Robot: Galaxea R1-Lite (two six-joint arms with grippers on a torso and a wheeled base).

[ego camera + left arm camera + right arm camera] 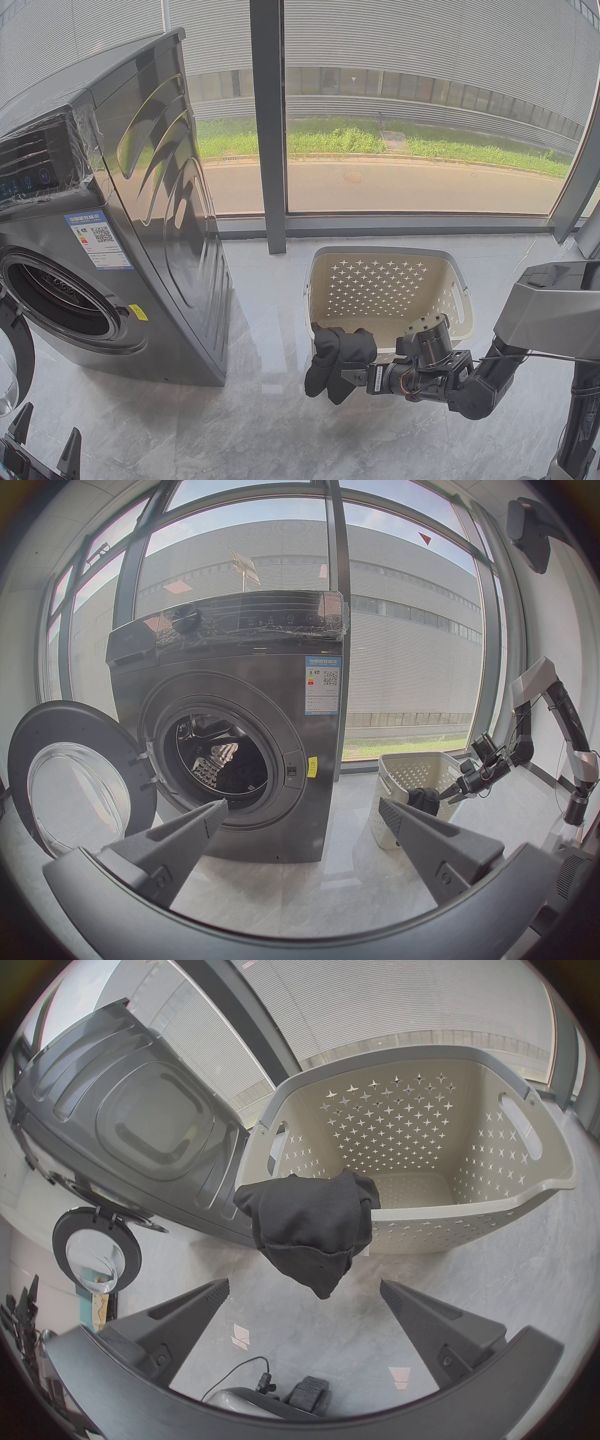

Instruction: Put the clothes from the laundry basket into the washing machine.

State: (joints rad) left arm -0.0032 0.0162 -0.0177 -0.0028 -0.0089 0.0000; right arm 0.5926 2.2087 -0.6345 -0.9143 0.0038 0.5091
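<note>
Bright daylight floods through the window, glinting off the washing machine; wrist views bulge, corners dark.

The right arm is reaching low across the front toward the robot's left, its elbow bent and its wrist angled steeply down. The right gripper is pointing leftward with its fingers spread wide and empty. The left gripper is sitting low at the near left. Its fingers are pointing forward and slightly down, likewise parted and empty.
</note>
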